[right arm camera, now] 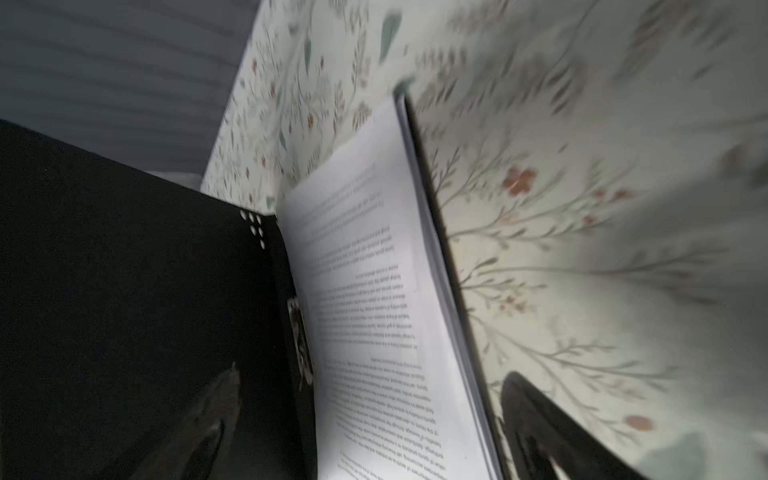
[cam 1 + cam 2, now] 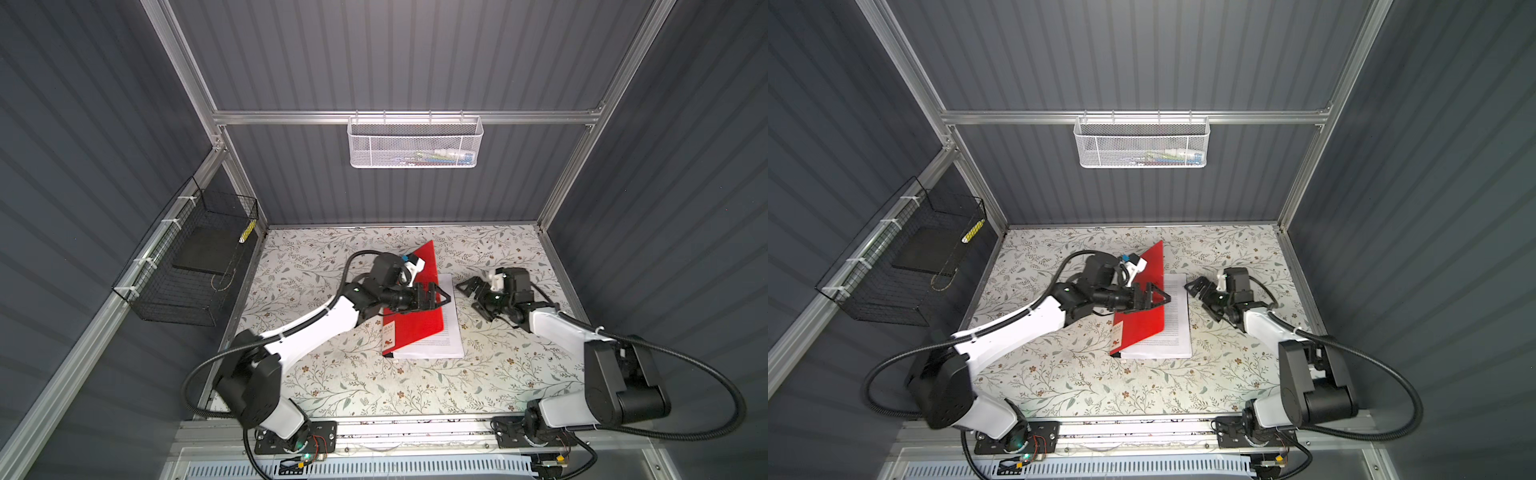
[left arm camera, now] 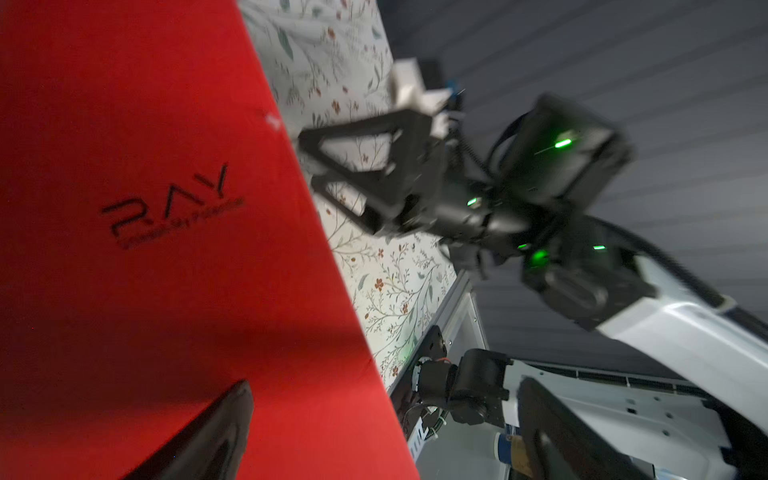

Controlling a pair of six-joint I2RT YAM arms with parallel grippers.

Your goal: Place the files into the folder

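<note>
The folder (image 2: 415, 309) lies mid-table in both top views, its red cover (image 2: 1142, 320) raised at an angle over the files (image 2: 452, 332), a stack of white printed sheets resting on the folder's back half. My left gripper (image 2: 442, 296) stands open at the cover's free edge. In the left wrist view the red face with the "RAY" mark (image 3: 166, 208) passes between its wide-apart fingers (image 3: 208, 436). My right gripper (image 2: 469, 297) is open just right of the stack. Its wrist view shows the cover's black inside (image 1: 124, 270) and the files (image 1: 374, 311).
A white mesh basket (image 2: 414, 143) hangs on the back rail. On the left wall is a black wire basket (image 2: 187, 266). The table (image 2: 374, 386) has a floral top, and both arm bases stand at its near edge.
</note>
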